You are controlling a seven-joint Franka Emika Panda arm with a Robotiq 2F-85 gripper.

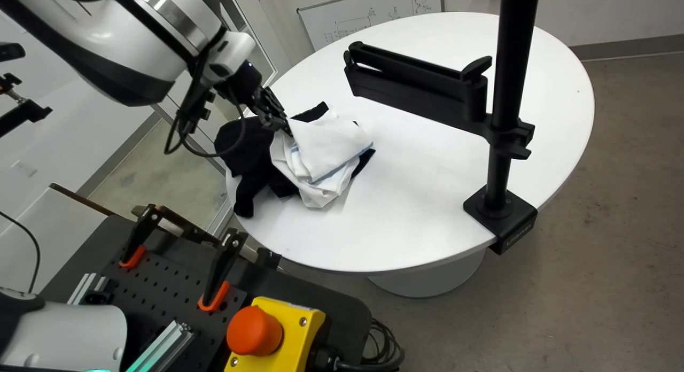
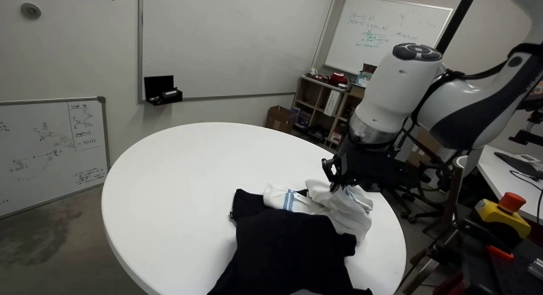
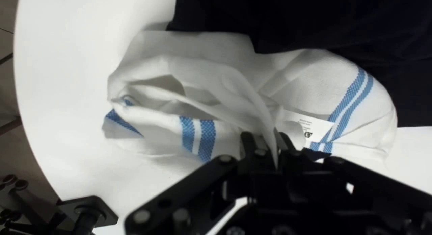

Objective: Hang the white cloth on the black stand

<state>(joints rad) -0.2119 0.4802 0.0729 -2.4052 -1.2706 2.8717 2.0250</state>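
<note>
The white cloth (image 1: 334,147) with blue stripes lies crumpled on the round white table, partly over a black garment. It also shows in an exterior view (image 2: 348,212) and in the wrist view (image 3: 209,49), with a printed tag. My gripper (image 1: 287,127) points down at it, also in an exterior view (image 2: 334,187). In the wrist view the gripper (image 3: 266,144) is shut on a raised fold of the cloth. The black stand (image 1: 507,88) is an upright pole clamped to the table edge, with a folded horizontal arm (image 1: 417,88). Its base (image 3: 89,213) shows in the wrist view.
The black garment (image 2: 292,252) lies beside and under the cloth, also in an exterior view (image 1: 248,153). The round table (image 2: 182,168) has a curved edge. A yellow box with a red button (image 1: 291,329) and black-and-orange clamps (image 1: 222,270) are on the robot's bench.
</note>
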